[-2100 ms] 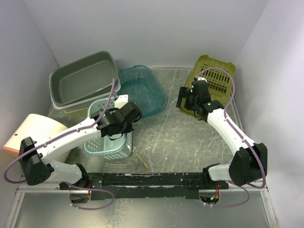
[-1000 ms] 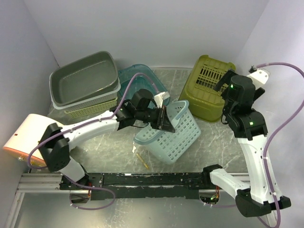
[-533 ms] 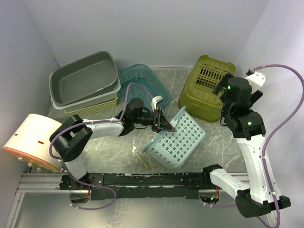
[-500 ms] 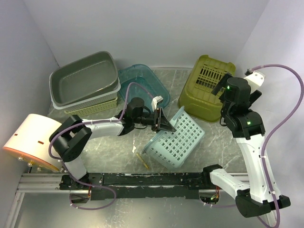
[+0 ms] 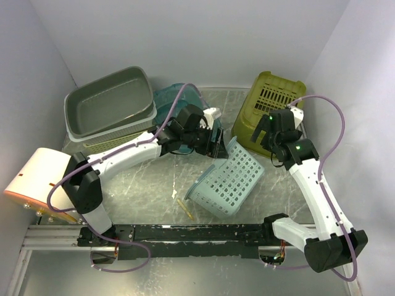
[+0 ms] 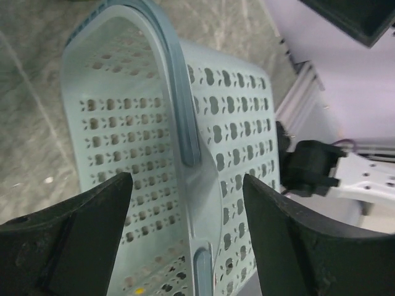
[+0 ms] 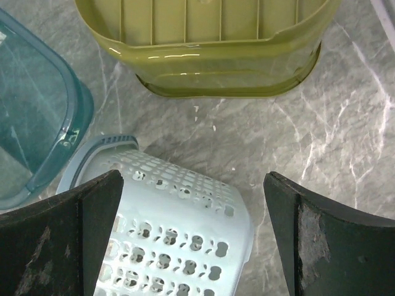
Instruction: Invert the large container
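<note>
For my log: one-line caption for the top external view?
Left gripper open at the rim of the tipped pale-blue basket; right gripper open nearby.

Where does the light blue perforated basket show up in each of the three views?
Top external: the light blue basket lies at the centre, tipped on its side.
Left wrist: it fills most of the frame.
Right wrist: bottom left.
Shared landmark: the grey marbled table beneath it.
</note>
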Robot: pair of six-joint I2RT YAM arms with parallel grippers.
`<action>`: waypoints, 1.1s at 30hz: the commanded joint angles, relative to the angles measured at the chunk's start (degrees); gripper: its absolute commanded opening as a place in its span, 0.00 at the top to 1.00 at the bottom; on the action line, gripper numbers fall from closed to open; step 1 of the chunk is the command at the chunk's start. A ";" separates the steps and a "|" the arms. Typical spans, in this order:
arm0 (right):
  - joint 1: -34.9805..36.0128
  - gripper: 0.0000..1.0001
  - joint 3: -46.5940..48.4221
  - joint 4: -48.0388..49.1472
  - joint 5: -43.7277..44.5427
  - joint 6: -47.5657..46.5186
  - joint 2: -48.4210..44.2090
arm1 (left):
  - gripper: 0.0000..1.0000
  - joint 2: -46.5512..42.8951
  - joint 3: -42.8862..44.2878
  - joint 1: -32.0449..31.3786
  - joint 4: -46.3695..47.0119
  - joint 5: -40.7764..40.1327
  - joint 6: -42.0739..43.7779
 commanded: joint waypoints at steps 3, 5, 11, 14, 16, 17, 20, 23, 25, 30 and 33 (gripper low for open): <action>-0.19 0.00 0.38 -0.79 4.61 5.57 -1.40 | 0.16 -0.36 6.51 -5.78 -18.18 -18.14 12.89; -0.18 0.00 0.82 -0.82 5.92 5.92 -1.11 | 0.15 -1.74 5.04 -8.20 -17.78 -24.48 16.10; -0.19 0.00 0.23 1.35 6.01 4.61 0.52 | 0.16 -11.68 -3.98 -16.58 -9.86 -38.11 21.23; -0.18 0.00 -0.41 2.98 4.68 4.28 1.35 | 0.17 -14.54 -5.01 -17.02 -10.05 -37.76 19.94; -0.20 0.00 -0.87 4.04 3.72 4.35 1.85 | 0.18 -14.54 -4.37 -17.19 -13.17 -37.91 20.00; -0.16 0.00 -0.81 4.22 3.47 4.55 2.13 | 0.17 -14.30 -4.07 -17.27 -14.79 -38.28 19.96; -0.19 0.00 -0.66 4.55 2.92 4.72 2.52 | 0.17 -14.19 -4.18 -17.56 -18.48 -38.93 19.51; -0.17 0.00 -0.93 4.98 2.85 4.38 2.49 | 0.17 -14.90 -4.86 -17.84 -19.78 -37.67 18.38; -0.11 0.00 -0.87 4.72 3.05 4.37 2.51 | 0.18 -15.34 -4.60 -18.33 -20.71 -36.78 16.77; -0.12 0.00 -0.89 5.23 2.66 4.22 2.26 | 0.21 -14.03 -0.09 -20.93 -28.19 -36.85 10.43; -0.20 0.01 -0.91 5.74 2.18 4.10 2.72 | 0.27 -13.60 -1.28 -21.82 -28.34 -36.00 8.99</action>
